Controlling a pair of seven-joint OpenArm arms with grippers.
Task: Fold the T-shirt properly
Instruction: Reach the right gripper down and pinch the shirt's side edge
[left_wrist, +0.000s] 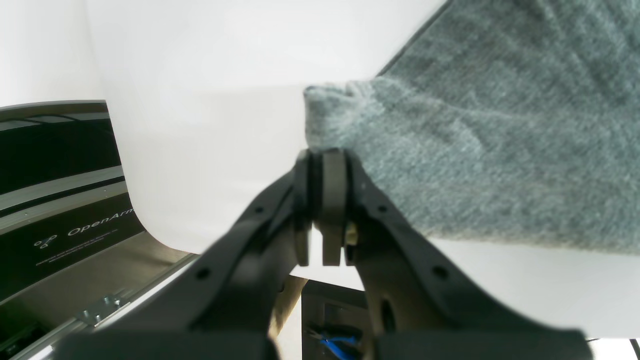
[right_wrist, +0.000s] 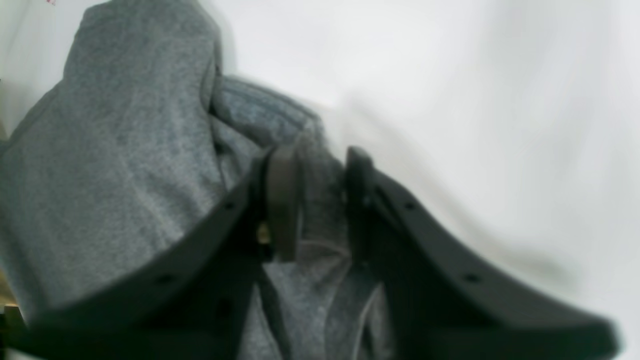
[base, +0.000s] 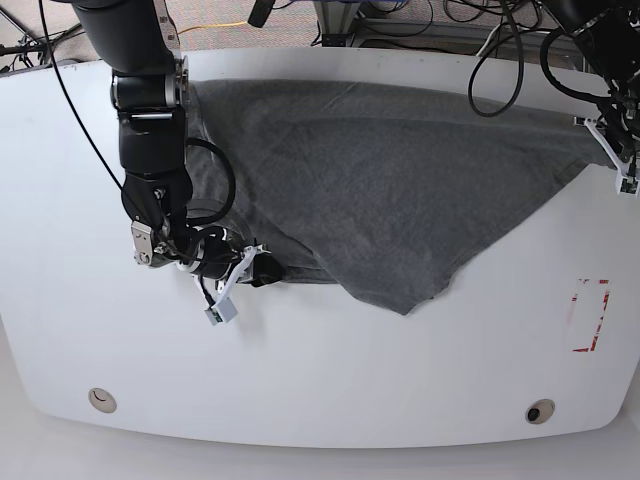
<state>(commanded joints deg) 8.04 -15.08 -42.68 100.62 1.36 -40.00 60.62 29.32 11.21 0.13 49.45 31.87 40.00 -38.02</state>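
Shirt (base: 385, 175) is on the table (base: 300, 380), spread over the upper half of the base frame, hem or sleeve edges uneven; can't tell which. L claw (left_wrist: 323, 157), far right of frame, is clamped on a corner of it, tips pressed together w/ cloth pinched between. R claw (right_wrist: 320, 162), left of centre, has its tips apart, a ridge of cloth between them, no grip yet.

So this looks like gathering the two holds for a fold, early on. Next move: R claw closes on that ridge, then both lift evenly and carry the edge over. Risk: R picks up extra layers, or the cloth slips out and bunches.

Also around: a black cable (base: 490, 113) loops over the cloth at upper right, poss. snag; red marks (base: 590, 350) at lower right, well clear.
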